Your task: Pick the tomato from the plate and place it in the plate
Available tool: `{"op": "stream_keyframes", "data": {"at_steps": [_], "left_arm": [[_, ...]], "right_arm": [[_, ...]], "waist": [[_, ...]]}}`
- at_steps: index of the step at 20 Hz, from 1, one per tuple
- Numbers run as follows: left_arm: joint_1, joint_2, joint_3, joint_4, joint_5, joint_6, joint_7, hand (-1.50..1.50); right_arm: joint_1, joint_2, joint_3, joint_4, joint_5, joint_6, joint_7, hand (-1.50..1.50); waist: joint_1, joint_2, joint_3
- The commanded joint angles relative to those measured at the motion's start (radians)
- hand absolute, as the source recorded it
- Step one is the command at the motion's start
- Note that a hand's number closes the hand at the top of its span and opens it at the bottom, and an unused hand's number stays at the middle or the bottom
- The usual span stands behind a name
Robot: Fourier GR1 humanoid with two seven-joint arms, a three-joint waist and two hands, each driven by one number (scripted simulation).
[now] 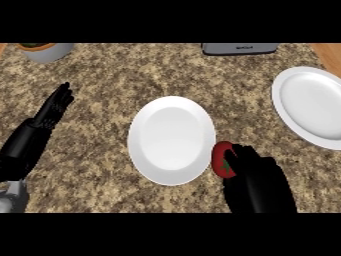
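- Right hand (pixel 258 182) is curled round the tomato (pixel 222 161), fingers wrapped over its right side so that only the red left part with its green stem mark shows.
- Most of the tomato is hidden by the fingers, so how far they reach underneath cannot be told; if they only pinch its side, it could slip out during a carry.
- Tomato and hand sit just off the lower right rim of the near plate (pixel 171 141), over the speckled counter (pixel 114 85) rather than over either plate.
- Judged from the task, the far plate (pixel 317 107) at the right is the likely goal. A release made now would put the tomato on the counter, where it could roll.
- Left hand (pixel 55 110) rests open at the view's left, fingers up, holding nothing.
- A grey pot (pixel 49 51) and a metal appliance (pixel 239 48) stand at the counter's far edge, well apart from the hand.
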Motion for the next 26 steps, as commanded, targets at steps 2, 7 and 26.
{"op": "stream_keyframes", "data": {"at_steps": [2,7,26], "left_arm": [[-0.02,-0.045,-0.04,-0.02,-0.046,0.042,0.02,0.0],[-0.058,-0.012,-0.004,-0.013,0.0,-0.022,0.038,0.0],[-0.086,-0.076,-0.018,0.028,-0.054,-0.048,0.011,0.0]], "right_arm": [[0.099,-0.133,-0.133,-0.178,0.098,0.006,0.154,1.5],[0.162,-0.198,-0.323,-0.226,0.029,0.056,0.085,1.5],[0.15,-0.076,-0.798,0.535,-0.231,-0.268,-0.631,1.5]], "waist": [[0.005,0.007,0.001],[0.038,0.016,0.001],[0.068,0.023,0.002]]}}
